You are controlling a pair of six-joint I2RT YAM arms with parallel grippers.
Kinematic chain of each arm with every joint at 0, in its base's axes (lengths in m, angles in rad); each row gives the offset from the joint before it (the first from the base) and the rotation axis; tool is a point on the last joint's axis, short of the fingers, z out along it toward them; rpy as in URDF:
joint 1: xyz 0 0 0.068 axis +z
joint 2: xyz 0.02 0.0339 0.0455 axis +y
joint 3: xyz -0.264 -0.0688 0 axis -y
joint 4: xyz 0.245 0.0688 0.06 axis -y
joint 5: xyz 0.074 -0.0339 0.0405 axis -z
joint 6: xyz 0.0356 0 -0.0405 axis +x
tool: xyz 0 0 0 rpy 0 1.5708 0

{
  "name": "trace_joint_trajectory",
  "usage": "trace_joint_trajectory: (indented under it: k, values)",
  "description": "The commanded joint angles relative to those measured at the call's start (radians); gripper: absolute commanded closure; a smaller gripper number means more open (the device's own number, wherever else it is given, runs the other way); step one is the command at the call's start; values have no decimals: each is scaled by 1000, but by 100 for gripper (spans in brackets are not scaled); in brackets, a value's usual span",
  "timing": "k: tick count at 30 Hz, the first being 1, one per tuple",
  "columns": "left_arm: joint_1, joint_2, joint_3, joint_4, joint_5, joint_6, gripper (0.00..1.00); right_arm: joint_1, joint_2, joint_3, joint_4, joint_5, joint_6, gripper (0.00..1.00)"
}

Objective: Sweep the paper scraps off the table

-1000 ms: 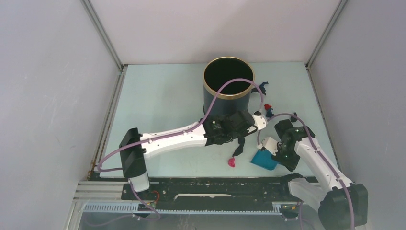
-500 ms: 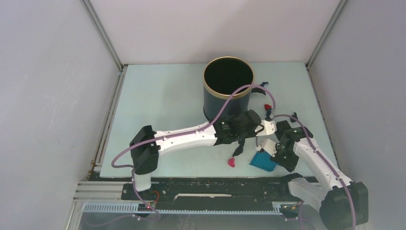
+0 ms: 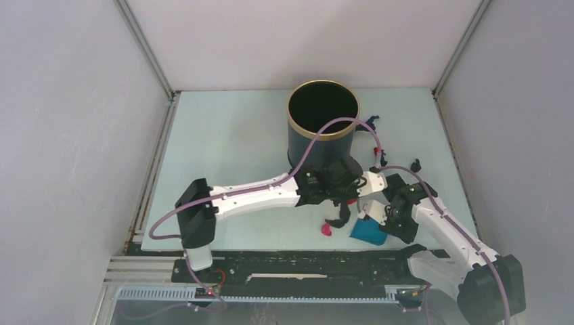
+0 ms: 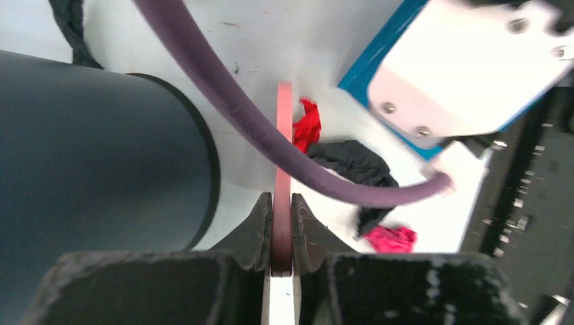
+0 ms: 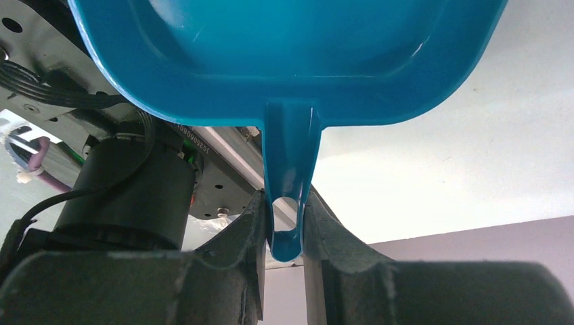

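left gripper clamping brush, right gripper pinching dustpan (paper scraps beside brush)

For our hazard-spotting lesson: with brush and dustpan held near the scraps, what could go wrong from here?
1. The magenta scrap lies near the table's front edge; a stroke might flick it onto the black strip rather than into the dustpan.
2. The purple cable hangs across the brush beside the black scrap and may drag it.
3. The dark scraps beside the bin sit far from the dustpan and could be missed.
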Motion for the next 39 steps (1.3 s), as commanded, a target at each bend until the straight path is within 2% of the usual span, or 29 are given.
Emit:
trace_joint_trajectory:
  k: [1,6,9,12,16,22,26,32,36,39]
  values:
    - [-17,-137,-28,-19,98,-110,100,55,15,-23,52,37,20,100]
    - [-19,-224,-68,-26,61,-159,100,104,37,-26,78,55,37,100]
    - [-19,-266,-62,-37,-49,-181,100,130,51,-27,89,69,51,100]
    - [-19,-304,-45,-110,-176,-269,100,142,58,-27,87,85,51,100]
    - [-19,-375,-67,-259,-369,-564,100,144,56,-26,83,116,30,100]
    - [-33,-468,-222,-381,-475,-1042,100,144,87,-26,99,134,22,100]
    - [-57,-396,-264,-381,-475,-1237,100,149,108,-19,108,140,33,100]
    - [-84,-255,-174,-355,-416,-1346,100,164,109,-1,100,143,32,100]
    - [-83,-199,-178,-227,-385,-1411,100,182,107,6,107,130,44,100]
    - [-83,-129,-123,-173,-343,-1424,100,206,107,13,113,118,60,100]
